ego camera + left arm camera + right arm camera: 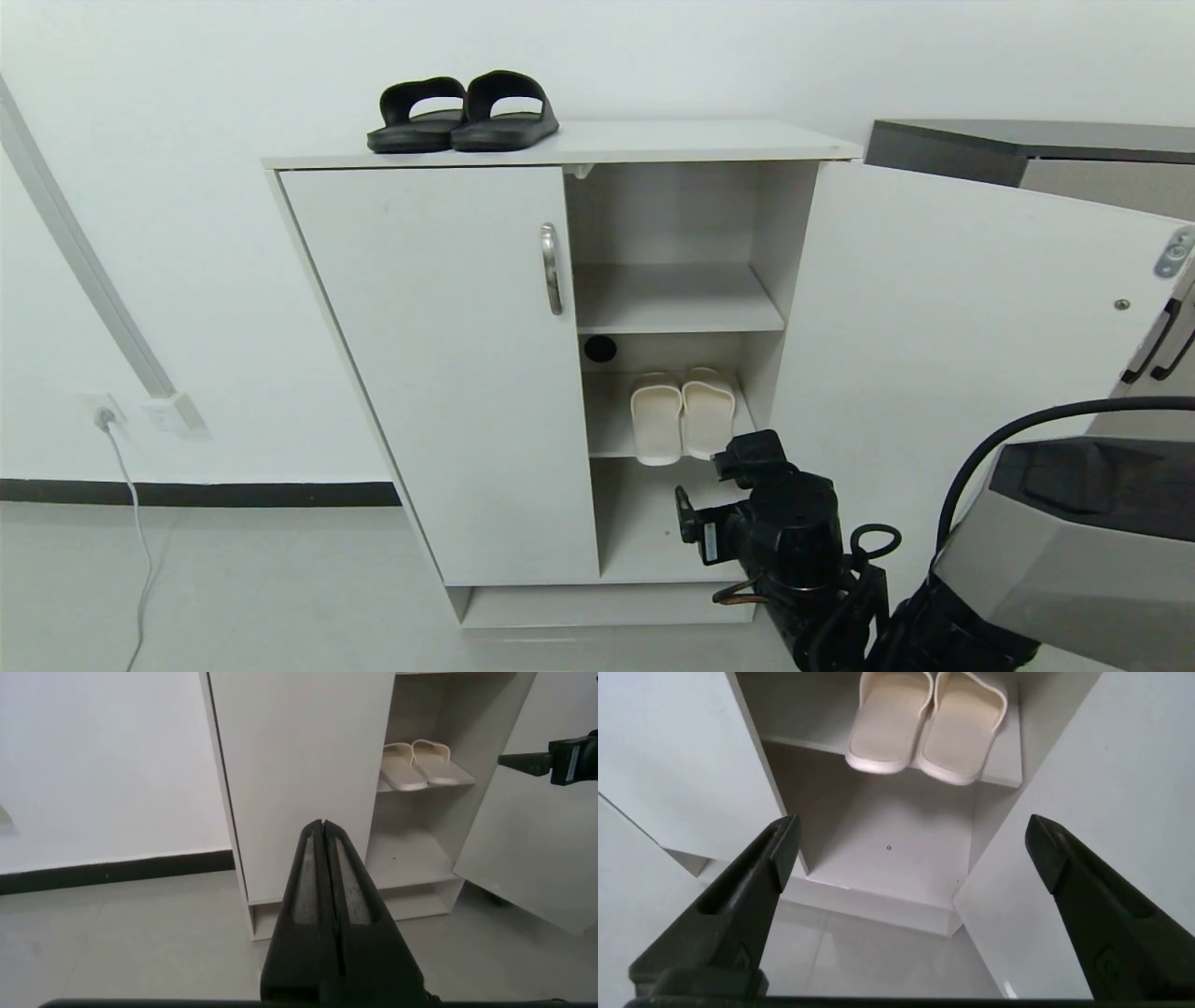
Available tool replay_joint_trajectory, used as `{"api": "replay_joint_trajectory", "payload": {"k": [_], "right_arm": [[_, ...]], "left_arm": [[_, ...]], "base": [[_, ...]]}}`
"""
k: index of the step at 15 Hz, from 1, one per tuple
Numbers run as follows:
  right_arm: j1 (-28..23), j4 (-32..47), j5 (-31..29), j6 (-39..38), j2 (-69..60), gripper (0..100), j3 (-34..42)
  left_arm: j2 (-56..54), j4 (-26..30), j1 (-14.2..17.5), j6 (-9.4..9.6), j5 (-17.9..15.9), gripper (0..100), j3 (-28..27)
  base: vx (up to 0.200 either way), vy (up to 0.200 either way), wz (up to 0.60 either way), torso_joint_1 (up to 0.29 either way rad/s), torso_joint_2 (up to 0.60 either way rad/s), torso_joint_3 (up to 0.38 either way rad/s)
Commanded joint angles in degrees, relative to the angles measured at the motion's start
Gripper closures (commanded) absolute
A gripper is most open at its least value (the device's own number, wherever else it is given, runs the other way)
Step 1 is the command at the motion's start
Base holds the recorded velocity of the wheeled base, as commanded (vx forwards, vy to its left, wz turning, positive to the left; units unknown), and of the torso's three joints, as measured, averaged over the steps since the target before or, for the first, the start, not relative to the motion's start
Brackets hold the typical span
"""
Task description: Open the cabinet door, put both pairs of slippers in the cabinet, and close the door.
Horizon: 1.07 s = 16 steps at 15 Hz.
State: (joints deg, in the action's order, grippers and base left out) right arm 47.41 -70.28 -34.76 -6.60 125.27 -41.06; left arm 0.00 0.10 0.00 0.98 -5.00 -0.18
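Head view: seeing black slippers [464, 114] on top of cabinet [709, 140], white slippers [681, 415] on lower shelf, right door [934, 355] open. Left wrist view: seeing left gripper [322, 833] pinched together, holding nothing. Right wrist view: seeing right gripper [910, 829] spread wide, empty, near the white slippers.

Sparse indoor room resembling a home entryway: plain white wall [187, 233], black skirting strip [187, 493], pale grey floor [233, 588], white two-door laminate shoe cabinet [439, 373].
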Motion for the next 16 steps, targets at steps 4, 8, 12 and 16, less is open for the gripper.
{"api": "replay_joint_trajectory", "payload": {"k": [4,8,12,16], "right_arm": [[0.1,0.0,0.1,0.0,0.2,0,0.0],[0.2,0.1,0.1,0.0,0.3,0,-0.1],[0.3,0.1,0.1,0.0,0.3,0,-0.2],[0.3,0.0,0.1,0.0,0.3,0,-0.1]], "left_arm": [[0.0,0.0,0.0,-0.45,0.3,100,0.0],[0.1,0.0,0.0,-0.45,0.3,100,0.0],[0.1,0.0,0.0,-0.45,0.3,100,0.0],[0.1,0.0,0.0,-0.45,0.3,100,0.0]], "base": [[0.0,0.05,0.0,0.001,0.0,0.003],[0.0,0.2,0.0,0.004,0.01,0.001],[0.0,0.2,0.0,0.002,0.0,0.0],[0.0,0.2,0.0,0.001,0.0,0.004]]}}
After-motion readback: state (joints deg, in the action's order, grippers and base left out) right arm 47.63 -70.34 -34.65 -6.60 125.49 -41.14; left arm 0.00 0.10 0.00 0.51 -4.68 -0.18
